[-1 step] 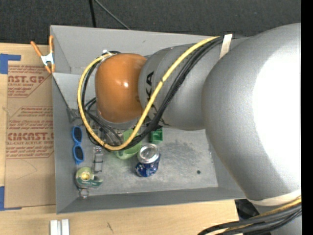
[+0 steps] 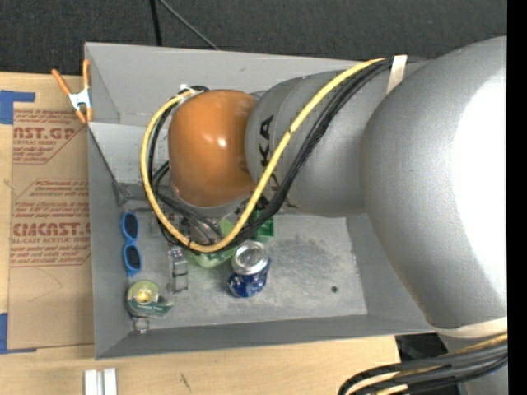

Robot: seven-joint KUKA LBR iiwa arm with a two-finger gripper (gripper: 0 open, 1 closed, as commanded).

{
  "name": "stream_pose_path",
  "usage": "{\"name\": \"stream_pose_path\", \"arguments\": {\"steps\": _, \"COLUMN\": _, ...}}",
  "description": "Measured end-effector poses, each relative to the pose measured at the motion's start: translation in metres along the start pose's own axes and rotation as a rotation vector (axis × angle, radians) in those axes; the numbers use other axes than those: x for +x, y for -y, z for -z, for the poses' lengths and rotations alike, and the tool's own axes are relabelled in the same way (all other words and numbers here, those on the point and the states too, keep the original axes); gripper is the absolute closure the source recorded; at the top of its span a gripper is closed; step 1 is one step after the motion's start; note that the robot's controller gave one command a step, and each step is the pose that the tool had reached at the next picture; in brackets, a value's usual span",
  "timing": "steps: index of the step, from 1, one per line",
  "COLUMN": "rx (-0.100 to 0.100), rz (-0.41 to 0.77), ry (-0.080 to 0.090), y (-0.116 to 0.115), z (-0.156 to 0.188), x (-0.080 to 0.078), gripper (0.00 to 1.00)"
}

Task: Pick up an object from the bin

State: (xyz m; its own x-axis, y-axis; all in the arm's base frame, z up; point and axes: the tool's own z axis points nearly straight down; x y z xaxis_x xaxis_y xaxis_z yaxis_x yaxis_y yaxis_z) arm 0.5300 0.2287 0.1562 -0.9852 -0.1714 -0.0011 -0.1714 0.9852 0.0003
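Note:
The dark body of my gripper (image 2: 188,223) shows under the orange cover, low over the bin's left-middle floor. A light green thing (image 2: 216,256) lies partly hidden beneath it, just to its right. A blue drink can (image 2: 247,271) stands upright right next to the green thing, silver top facing up. Just below the gripper body is a small grey piece (image 2: 176,271); I cannot tell whether it is loose. Blue sunglasses (image 2: 130,242) lie to the left by the bin wall.
A round yellow-green thing (image 2: 145,296) sits in the front left corner. The arm and its yellow and black cables cover the bin's back and right. Bare floor shows to the right of the can.

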Motion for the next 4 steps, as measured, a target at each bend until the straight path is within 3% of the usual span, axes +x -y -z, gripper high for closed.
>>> {"name": "stream_pose_path", "arguments": {"steps": 1, "rx": 0.0, "rz": 0.126, "ry": -0.001, "y": -0.013, "z": 0.002, "x": 0.017, "gripper": 0.0}}
{"name": "stream_pose_path", "arguments": {"steps": 3, "rx": -0.001, "rz": 0.389, "ry": 0.0, "y": -0.019, "z": -0.001, "x": 0.026, "gripper": 0.0}}
{"name": "stream_pose_path", "arguments": {"steps": 4, "rx": 0.003, "rz": 0.415, "ry": -0.003, "y": 0.081, "z": -0.011, "x": 0.041, "gripper": 0.0}}
